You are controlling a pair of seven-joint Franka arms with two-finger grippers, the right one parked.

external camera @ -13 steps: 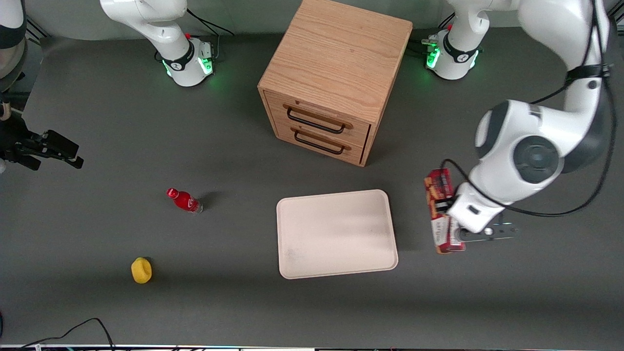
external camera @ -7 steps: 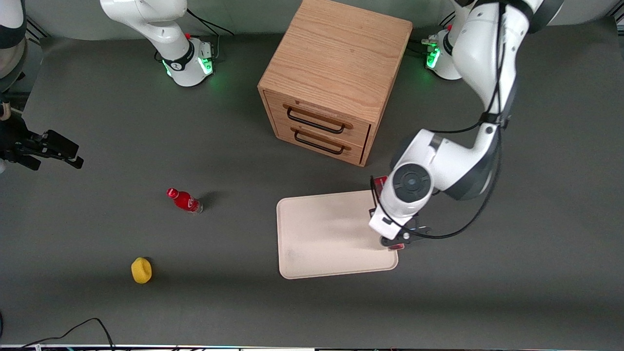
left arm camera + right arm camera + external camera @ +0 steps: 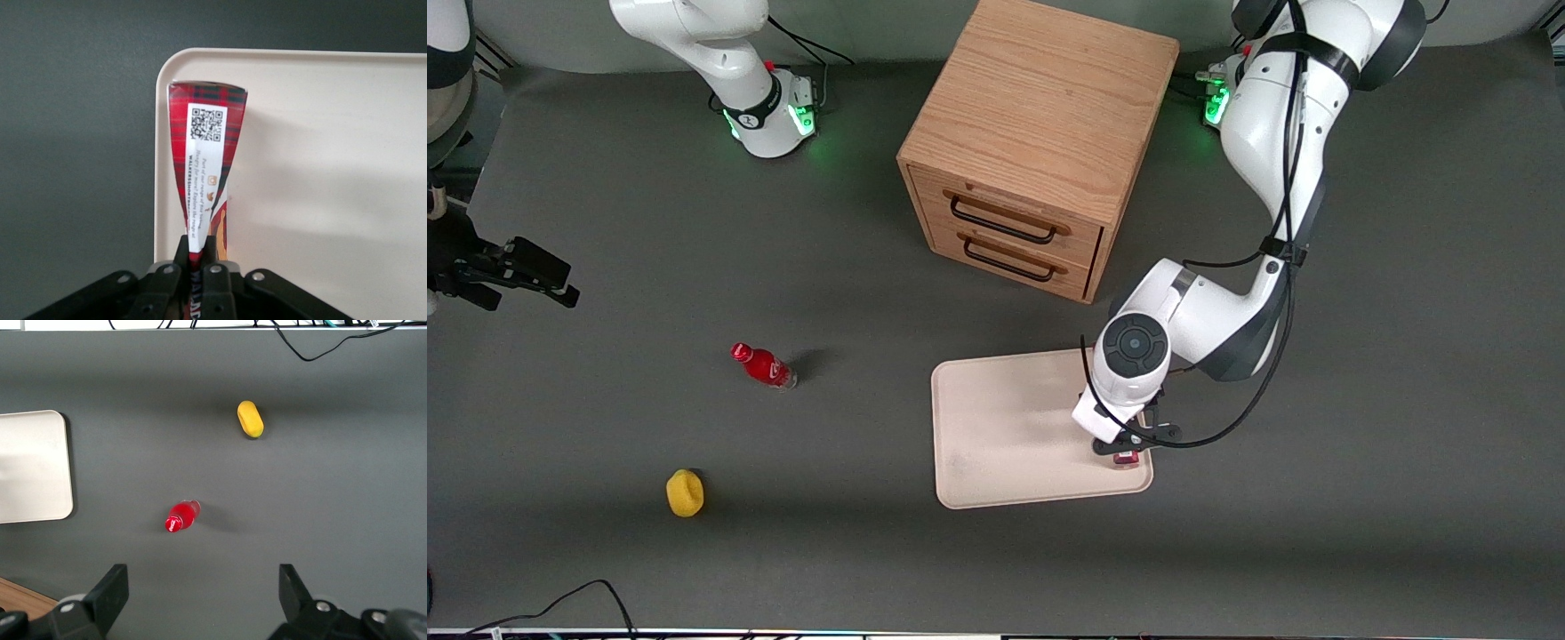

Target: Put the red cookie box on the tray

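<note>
The dark grey desk (image 3: 605,222) carries everything, with wide bare room around each item. A wooden cabinet (image 3: 1040,133) with two drawers stands farther from the front camera than the tray (image 3: 1005,427), which lies flat on the desk in front of those drawers. The left arm reaches down over the tray's edge toward the working arm's end, and its tool (image 3: 1125,452) hangs above the tray corner nearest the front camera on that side. The front view shows only a sliver of the red cookie box (image 3: 1128,459) under the wrist; the left wrist view shows the box (image 3: 203,160) plainly, pinched between the tool's fingers (image 3: 181,255), hanging along the tray's rim (image 3: 161,167) with its end near a rounded corner. Toward the parked arm's end, well apart, stand a small red bottle (image 3: 763,364) and a yellow object (image 3: 685,492).
</note>
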